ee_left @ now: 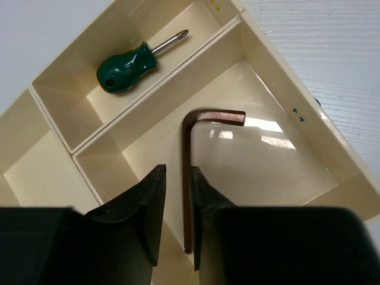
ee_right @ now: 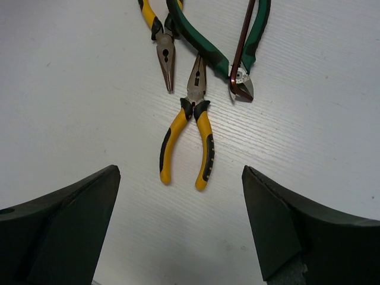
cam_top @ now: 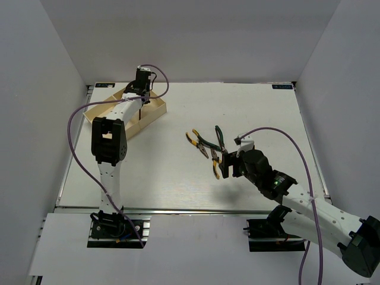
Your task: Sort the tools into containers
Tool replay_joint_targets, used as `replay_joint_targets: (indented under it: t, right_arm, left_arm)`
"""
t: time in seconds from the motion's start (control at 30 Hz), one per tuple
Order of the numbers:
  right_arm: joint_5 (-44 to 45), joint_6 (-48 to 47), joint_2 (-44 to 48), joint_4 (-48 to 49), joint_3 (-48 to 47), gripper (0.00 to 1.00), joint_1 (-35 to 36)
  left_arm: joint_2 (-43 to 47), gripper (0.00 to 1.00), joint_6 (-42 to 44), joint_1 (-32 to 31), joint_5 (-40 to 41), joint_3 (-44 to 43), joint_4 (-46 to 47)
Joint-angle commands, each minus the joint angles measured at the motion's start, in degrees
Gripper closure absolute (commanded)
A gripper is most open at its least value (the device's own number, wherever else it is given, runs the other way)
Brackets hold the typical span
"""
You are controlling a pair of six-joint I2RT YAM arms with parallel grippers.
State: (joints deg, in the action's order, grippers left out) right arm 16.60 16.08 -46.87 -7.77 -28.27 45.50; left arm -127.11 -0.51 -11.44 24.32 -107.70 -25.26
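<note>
The sorting is, as I judge it, less than half done. The tray point(cam_top: 159, 111) sits near the far left corner of the tabletop. One of its narrow compartments already holds a green screwdriver point(ee_left: 126, 64), and a brown hex key point(ee_left: 187, 172) is just arriving in the bigger compartment beside it. Four tools lie around the middle of the tabletop, a little toward the right edge: the yellow pliers point(ee_right: 196, 110), the second yellow pliers point(ee_right: 163, 47) beyond them, the green cutters point(ee_right: 202, 44), and a thin brown rod point(ee_right: 242, 44) lying across the cutters. All of these wait to be carried to the tray. The left arm is stretched far forward, and the left gripper point(ee_left: 176, 178) points down into the bigger compartment. Its jaws are nearly together with the long leg of the hex key between them. The key lies against one finger and a small gap shows on the other side, so I cannot tell if it is pinched or already let go. The right arm is bent low over the middle of the tabletop. The right gripper point(ee_right: 180, 175) hangs with its jaws spread wide above the handles of the yellow pliers, holding nothing.
</note>
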Motion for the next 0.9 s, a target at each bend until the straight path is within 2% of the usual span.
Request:
replay_joint_targets:
  t: [0.0, 0.07, 0.13, 0.27, 0.3, 0.37, 0.4, 0.5, 0.63, 0.87]
  right_arm:
    - [1.4, 0.1, 0.3, 0.8, 0.0, 0.11, 0.0]
    - [1.4, 0.2, 0.2, 0.8, -0.1, 0.11, 0.0]
    - [1.6, 0.3, 0.1, 0.6, -0.5, 0.11, 0.1]
    - [2.6, 0.4, 0.1, 0.1, -0.7, 0.11, 0.0]
    - [2.8, 0.4, 0.1, 0.1, -0.7, 0.11, -0.1]
    - [3.6, 0.8, -0.3, -0.1, -1.2, 0.11, 0.1]
    - [4.0, 1.1, -0.7, -0.2, -1.3, 0.11, -0.1]
    - [5.1, 1.9, -1.7, -0.8, -2.4, 0.12, -0.2]
    - [6.3, 2.5, -3.4, -1.0, -3.5, 0.15, -0.2]
    - [7.7, 0.2, -6.6, 0.8, -6.3, 0.27, -1.2]
  left_arm:
    - [1.0, 0.66, -0.1, 0.3, 0.6, -2.4, -0.8]
    - [1.4, 0.57, -0.9, 0.3, 0.4, -2.1, -0.8]
    - [1.9, 0.54, -1.4, 0.3, -0.2, -2.0, -0.9]
    - [4.3, 0.43, -3.5, 0.3, -2.0, -1.8, -1.6]
    - [5.0, 0.37, -3.9, 0.3, -2.9, -1.6, -1.7]
    - [8.0, 0.31, -5.3, -0.2, -4.0, -0.4, -1.5]
    - [9.5, 0.25, -5.8, -0.2, -4.4, 0.6, -1.2]
    - [15.8, 0.13, -7.9, -0.2, -7.3, 5.7, -0.5]
    - [25.0, 0.05, -11.2, -0.2, -12.3, 16.3, -0.3]
    - [45.0, 0.02, -16.5, -0.2, -17.7, 37.5, 0.9]
